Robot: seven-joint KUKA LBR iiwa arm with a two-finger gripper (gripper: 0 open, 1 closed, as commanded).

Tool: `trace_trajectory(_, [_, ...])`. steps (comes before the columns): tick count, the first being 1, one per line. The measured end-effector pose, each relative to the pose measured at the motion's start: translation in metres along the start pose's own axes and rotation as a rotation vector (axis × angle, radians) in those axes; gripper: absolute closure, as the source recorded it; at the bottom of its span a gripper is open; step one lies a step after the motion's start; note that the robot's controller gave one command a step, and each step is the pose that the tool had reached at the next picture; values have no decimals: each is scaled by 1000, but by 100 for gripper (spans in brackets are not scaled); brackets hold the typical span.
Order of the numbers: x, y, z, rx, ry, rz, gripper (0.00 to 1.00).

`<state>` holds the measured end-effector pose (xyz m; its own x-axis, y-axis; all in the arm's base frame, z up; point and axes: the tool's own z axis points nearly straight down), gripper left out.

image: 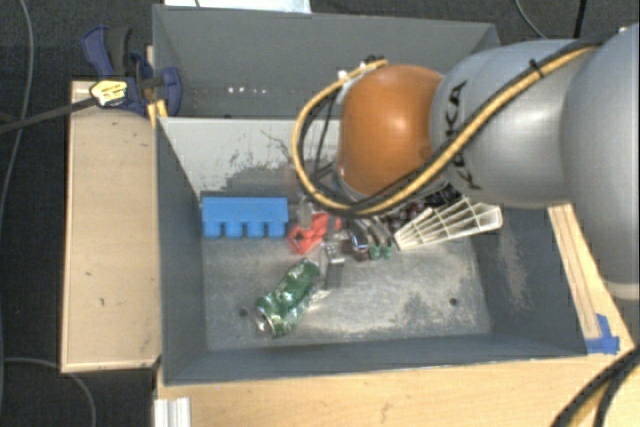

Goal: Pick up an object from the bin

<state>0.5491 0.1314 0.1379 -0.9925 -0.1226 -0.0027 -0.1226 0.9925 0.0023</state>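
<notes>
Camera view, looking down into a grey metal bin (420,300), with twelve o'clock taken as the far wall. A crushed green can (288,297) lies on the floor left of centre, towards the near wall. Its long axis is slanted, running from about one o'clock down to seven o'clock. The upper end of the can points at the gripper (342,250), which hangs low just beyond that end, so the can lies at roughly seven o'clock from the gripper and very close to it. Whether the two touch cannot be made out, nor whether the gripper is spread or pressed together, since dark parts and cables crowd it. Nothing can be seen held in it. A small red piece (308,233) sits just beside the gripper at ten o'clock. A blue ridged block (245,216) lies farther out at nine o'clock, near the left wall. A white slatted rack (450,222) rests at three o'clock. Above the gripper, a round orange cover (385,127) and the thick grey arm (540,125) reach in from three o'clock. To take the can, the gripper would probably need to shift towards seven o'clock and close across the can's narrow width.
</notes>
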Motion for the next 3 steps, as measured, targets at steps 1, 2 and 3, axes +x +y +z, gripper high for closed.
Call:
trace_trajectory(1, [31, -10, 12, 1, -1, 0, 0])
trace_trajectory(2, [46, -10, 11, 1, 2, -101, 0])
trace_trajectory(3, [56, 6, 45, 0, -9, -188, 0])
